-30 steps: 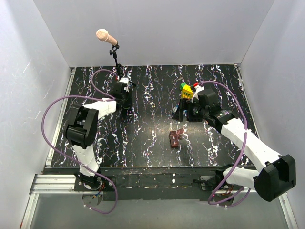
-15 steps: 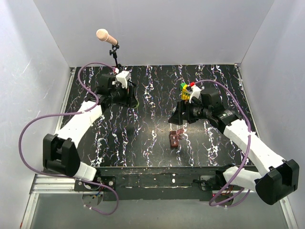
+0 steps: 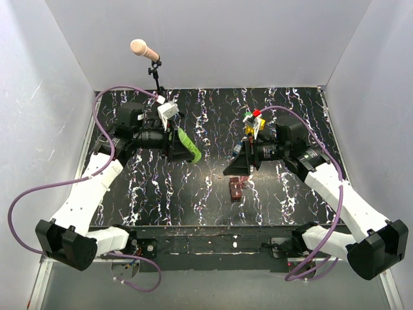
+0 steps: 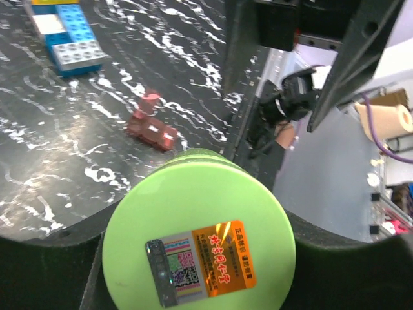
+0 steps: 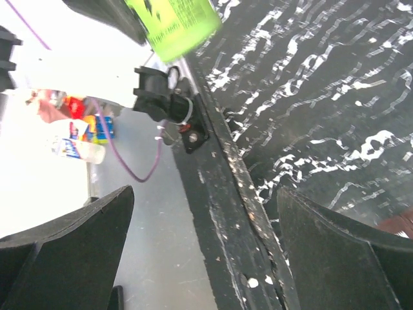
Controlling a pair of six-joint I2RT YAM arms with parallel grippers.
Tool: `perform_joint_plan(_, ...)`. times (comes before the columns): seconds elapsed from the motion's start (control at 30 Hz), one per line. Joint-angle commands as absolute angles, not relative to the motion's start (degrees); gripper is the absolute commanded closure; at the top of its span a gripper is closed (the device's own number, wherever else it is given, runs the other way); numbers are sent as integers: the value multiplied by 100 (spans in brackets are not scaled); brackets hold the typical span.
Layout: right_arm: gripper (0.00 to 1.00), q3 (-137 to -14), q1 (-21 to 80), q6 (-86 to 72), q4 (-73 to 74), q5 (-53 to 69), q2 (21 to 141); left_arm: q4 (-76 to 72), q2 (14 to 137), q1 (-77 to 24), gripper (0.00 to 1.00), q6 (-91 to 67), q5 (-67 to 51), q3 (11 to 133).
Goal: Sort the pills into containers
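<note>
My left gripper (image 3: 175, 146) is shut on the green bottle (image 3: 188, 148) and holds it tilted above the table, left of centre. In the left wrist view the bottle's round end with a sticker (image 4: 199, 252) fills the space between the fingers of the left gripper (image 4: 197, 261). The dark red-brown box (image 3: 237, 188) lies on the table near the front centre, and it also shows in the left wrist view (image 4: 152, 126). My right gripper (image 3: 236, 165) is open and empty, raised just above and behind the box. The right wrist view shows the right gripper (image 5: 203, 258) wide open and the bottle (image 5: 174, 22) close by. I can make out no pills.
A yellow-and-blue toy brick stack (image 3: 253, 123) stands behind the right gripper, and it also shows in the left wrist view (image 4: 70, 35). A microphone on a stand (image 3: 146, 50) rises at the back left. White walls close in the table (image 3: 213, 116) on three sides.
The left arm has lifted the green bottle from the back left and swung it right toward the centre. The right gripper has moved left and forward, toward the box.
</note>
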State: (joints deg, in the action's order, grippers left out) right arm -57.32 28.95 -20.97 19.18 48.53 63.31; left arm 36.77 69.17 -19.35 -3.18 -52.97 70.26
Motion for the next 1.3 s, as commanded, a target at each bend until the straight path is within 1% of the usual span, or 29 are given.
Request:
perform_joint_plan(0.0, 2, -5766, 2988, -2723, 959, 5713, 6275, 3762, 6811, -2197, 98, -237, -6064, 7216)
perform_joint_plan(0.1, 2, -5661, 2988, -3058, 512, 5862, 6284, 3814, 6969, -2512, 100, -246, -6056, 7295)
perform_joint_plan(0.27, 3, -5739, 2988, -3322, 343, 5783, 6372, 4078, 7514, -3374, 100, -149, -5599, 7646)
perform_joint_plan(0.43, 4, -5801, 2988, -3480, 361, 5669, 6495, 4069, 7655, -3700, 100, -167, -5485, 7761)
perform_joint_plan(0.57, 4, -5634, 2988, -3867, -210, 5801, 6548, 4087, 7734, -3963, 100, -220, -5353, 7848)
perform_joint_plan(0.7, 4, -5546, 2988, -3841, -255, 5800, 6521, 4104, 7734, -4025, 100, -202, -5239, 7866)
perform_joint_plan(0.9, 3, -5300, 2988, -3604, -474, 6450, 6548, 4157, 7690, -4034, 100, -194, -5370, 8033)
perform_joint_plan(1.07, 3, -5098, 3032, -4077, -1291, 6890, 6557, 4175, 7699, -4078, 100, -167, -5563, 8121)
perform_joint_plan(1.27, 5, -5115, 3120, -4358, -1546, 6952, 6662, 4157, 7682, -4166, 100, -158, -5528, 8183)
